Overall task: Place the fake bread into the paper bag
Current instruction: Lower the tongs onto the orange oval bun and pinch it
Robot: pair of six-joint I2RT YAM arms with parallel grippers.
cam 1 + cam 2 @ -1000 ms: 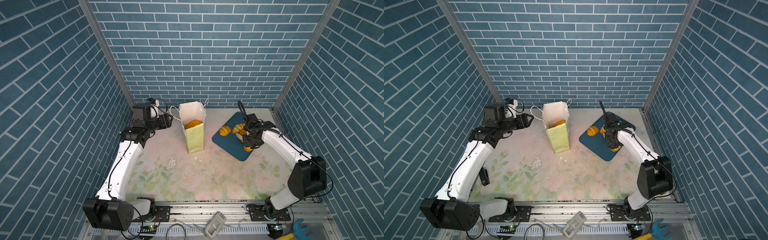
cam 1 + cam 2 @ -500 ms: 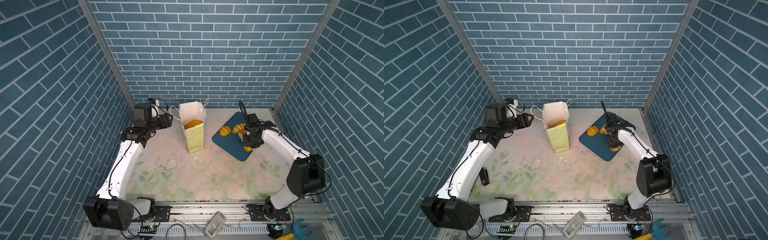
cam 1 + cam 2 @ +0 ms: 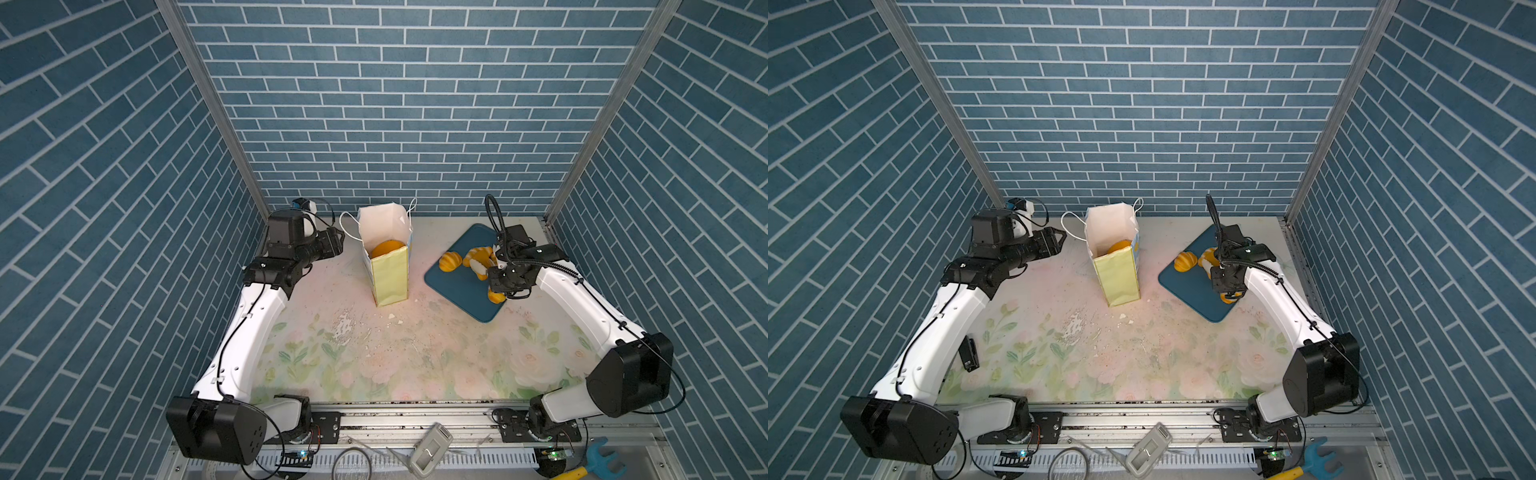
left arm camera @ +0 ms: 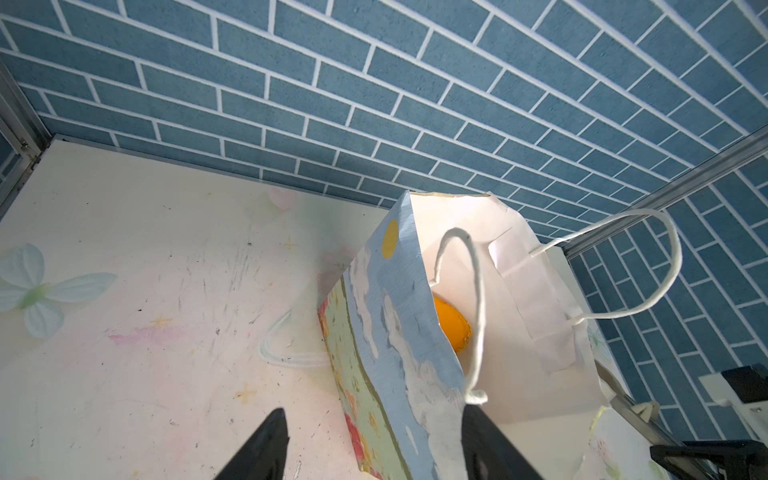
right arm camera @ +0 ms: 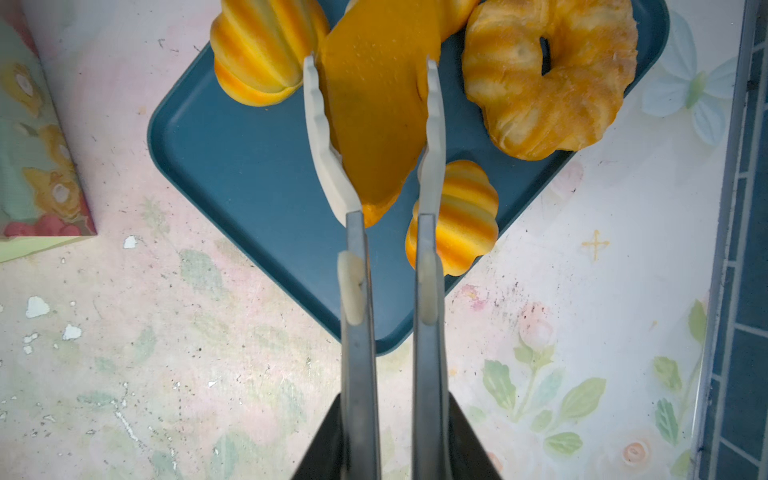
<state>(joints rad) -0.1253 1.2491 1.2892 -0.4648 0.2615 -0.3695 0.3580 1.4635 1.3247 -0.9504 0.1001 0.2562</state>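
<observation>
right gripper (image 5: 370,62): jaws have just closed; now pinching a smooth orange bread (image 5: 374,124) over the blue tray (image 5: 249,166)
left gripper (image 4: 374,411): unchanged; jaws spread beside the paper bag (image 3: 388,274)
bag contents: one loaf (image 3: 387,248) inside
meaning: grasp looks made; lift and carry next

Over the last second the right gripper (image 5: 370,60) draws its jaws in, and its pale fingers (image 5: 320,124) now press against both sides of the smooth orange bread (image 5: 374,104). In both top views the right arm's elbow (image 3: 627,374) sits a little lower in the picture, nearer the front rail (image 3: 415,417), than it did half a second ago.
</observation>
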